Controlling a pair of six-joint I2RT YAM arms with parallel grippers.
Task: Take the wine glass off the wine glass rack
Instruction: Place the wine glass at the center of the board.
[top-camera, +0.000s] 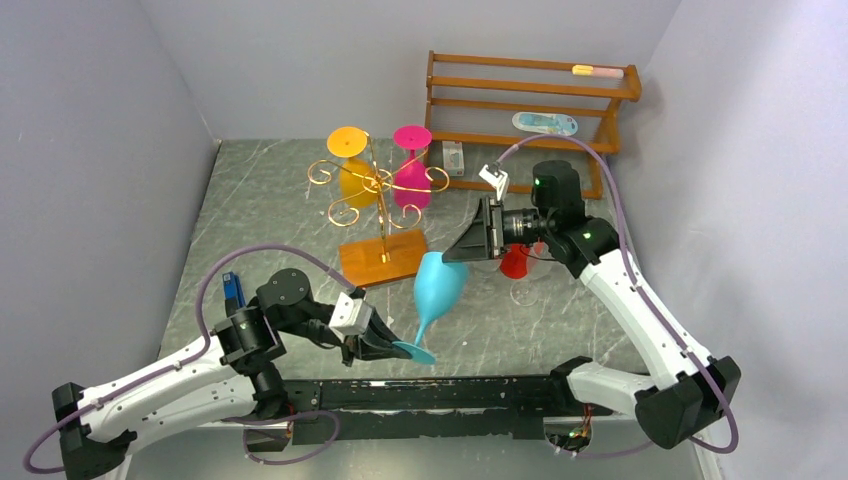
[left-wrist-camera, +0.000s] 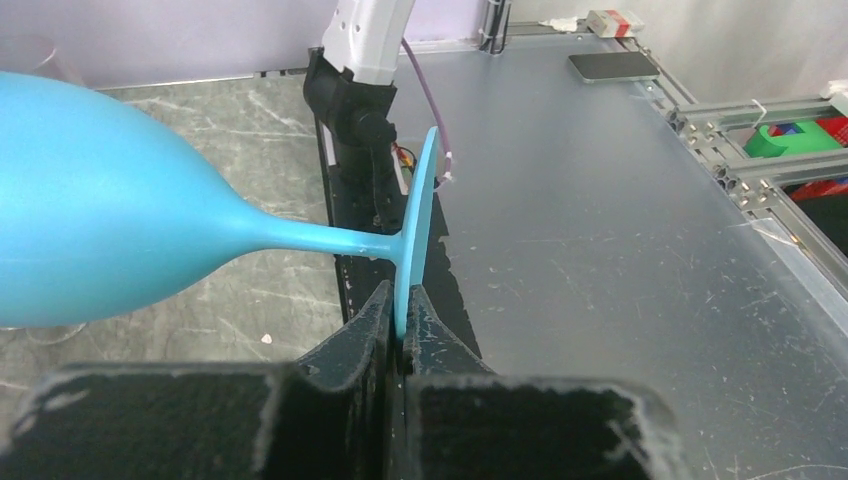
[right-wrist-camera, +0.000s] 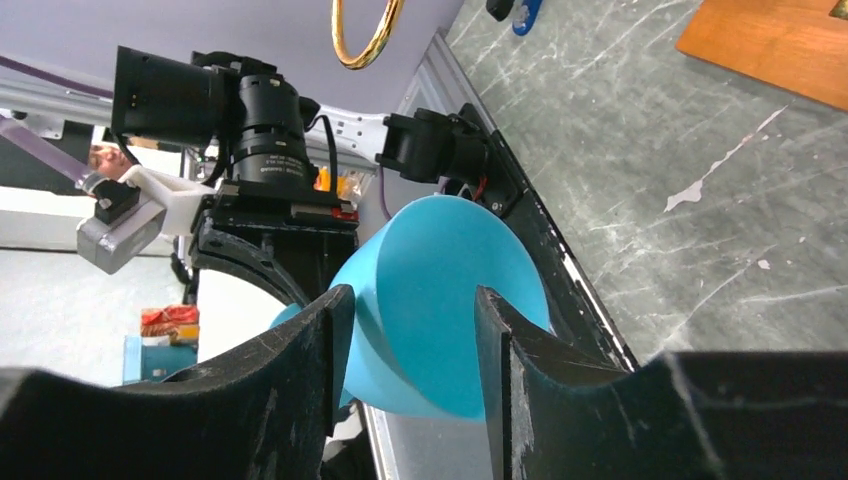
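A blue wine glass (top-camera: 438, 285) hangs tilted in the air in front of the wine glass rack (top-camera: 375, 195), clear of its gold arms. My left gripper (top-camera: 385, 345) is shut on the edge of the glass's flat foot (left-wrist-camera: 415, 230), and the stem runs back and slightly right to the bowl (left-wrist-camera: 100, 220). My right gripper (top-camera: 462, 250) is at the bowl's mouth, jaws apart. The blue rim (right-wrist-camera: 450, 290) sits between its fingertips (right-wrist-camera: 310, 340). A yellow glass (top-camera: 352, 170) and a pink glass (top-camera: 411, 165) hang upside down on the rack.
A red glass (top-camera: 515, 262) is on the table behind my right wrist. A brown slatted shelf (top-camera: 530, 100) holding small items fills the back right. The rack's wooden base (top-camera: 380, 258) lies mid-table. A small blue object (top-camera: 233, 290) sits by my left arm.
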